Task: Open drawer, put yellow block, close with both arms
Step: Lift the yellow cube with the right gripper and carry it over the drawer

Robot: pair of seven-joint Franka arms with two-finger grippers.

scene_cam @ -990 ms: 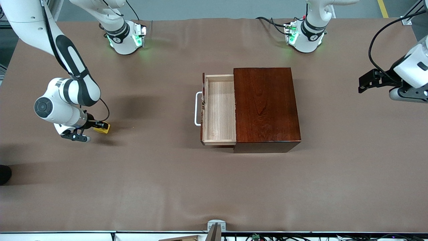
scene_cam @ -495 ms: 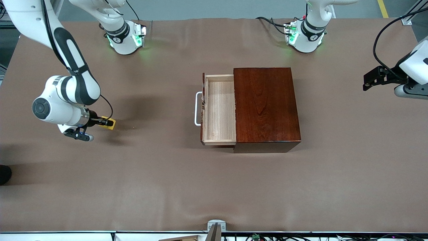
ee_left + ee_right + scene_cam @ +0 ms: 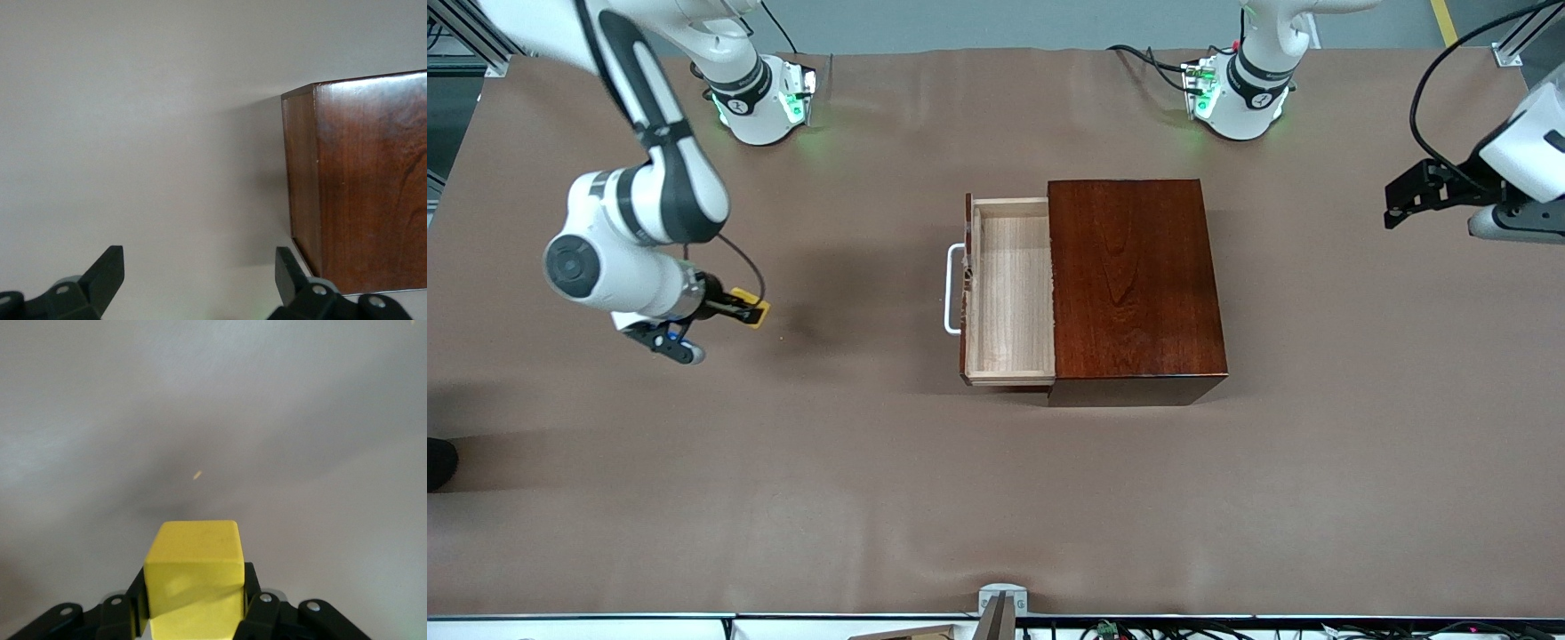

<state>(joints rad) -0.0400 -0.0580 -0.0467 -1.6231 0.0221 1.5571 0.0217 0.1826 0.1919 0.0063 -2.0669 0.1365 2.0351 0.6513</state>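
Yellow block (image 3: 749, 313) clamped between fingers of right tool (image 3: 740, 310), up in the air over bare table (image 3: 783, 498) toward right arm's end, well apart from drawer (image 3: 1009, 293). Block = small bright yellow cube, approx as wide as the tool. Drawer pulled out of mahogany box (image 3: 1134, 284), pale wood tray, white U handle (image 3: 951, 289). Left tool (image 3: 200, 283) open, holding nothing, waits over table toward left arm's end beside box.

The small yellow block (image 3: 749, 313) is held clamped above the table toward the right arm's end, while the pale wooden drawer (image 3: 1009, 293) with white handle is pulled open from its mahogany box (image 3: 1134, 284).
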